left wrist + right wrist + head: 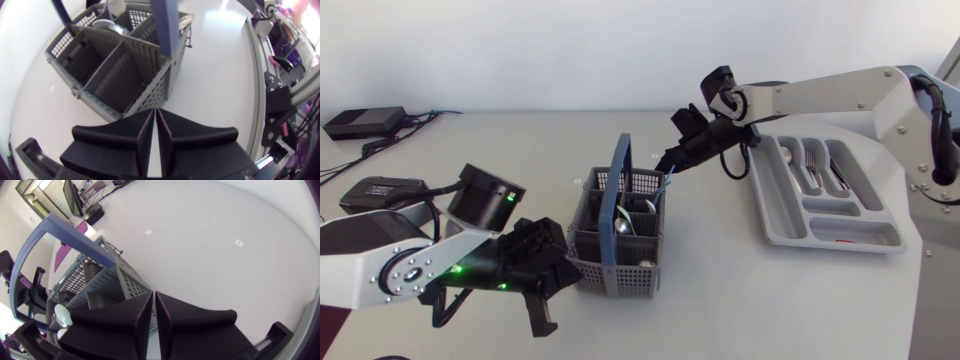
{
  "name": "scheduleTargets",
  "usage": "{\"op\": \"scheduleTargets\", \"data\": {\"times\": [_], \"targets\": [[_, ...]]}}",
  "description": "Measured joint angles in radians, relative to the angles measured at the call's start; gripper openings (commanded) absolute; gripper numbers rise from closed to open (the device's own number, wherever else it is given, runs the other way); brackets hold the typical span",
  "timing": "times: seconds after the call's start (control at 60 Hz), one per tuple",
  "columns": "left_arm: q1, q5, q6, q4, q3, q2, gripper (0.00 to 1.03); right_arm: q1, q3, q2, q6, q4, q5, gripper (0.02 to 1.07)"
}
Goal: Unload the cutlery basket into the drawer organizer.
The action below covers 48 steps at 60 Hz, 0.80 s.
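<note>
place: robot lab | cues: white table [740, 310], cabled boxes [362, 122] (black)

The cutlery basket [610, 276] is being shown in mid grey, its walls being patterned with a fine grid of slots, and its arched handle [616, 180] in slate blue. The drawer organizer [825, 240] is being shown in pale grey, the forks [810, 162] inside in shiny silver. The left gripper [552, 295] and the right gripper [670, 160] are being seen in matte black. Green lights [460, 268] are being displayed on the silver-grey left arm [360, 262]. The table [740, 300] is being seen in plain off-white.

One basket [616, 277] — one organizer [842, 239]
</note>
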Motion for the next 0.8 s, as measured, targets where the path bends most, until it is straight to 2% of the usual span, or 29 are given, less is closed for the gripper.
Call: {"op": "scheduleTargets", "data": {"times": [0.183,0.433,0.55,0.8], "targets": [[0.098,-0.006,0.019,0.049,-0.001,0.032,0.10,-0.018,-0.049,-0.025,-0.036,-0.005,-0.023,0.14],[0.188,-0.010,0.029,0.143,0.003,0.106,0.10,-0.048,-0.278,-0.183,-0.071,0.002,-0.034,0.14],[0.206,-0.014,0.029,0.173,0.027,0.159,0.10,-0.058,-0.388,-0.265,-0.082,0.009,-0.034,0.14],[0.197,-0.018,0.025,0.235,0.128,0.285,0.10,-0.106,-0.575,-0.408,-0.094,0.036,-0.034,0.14]]}}
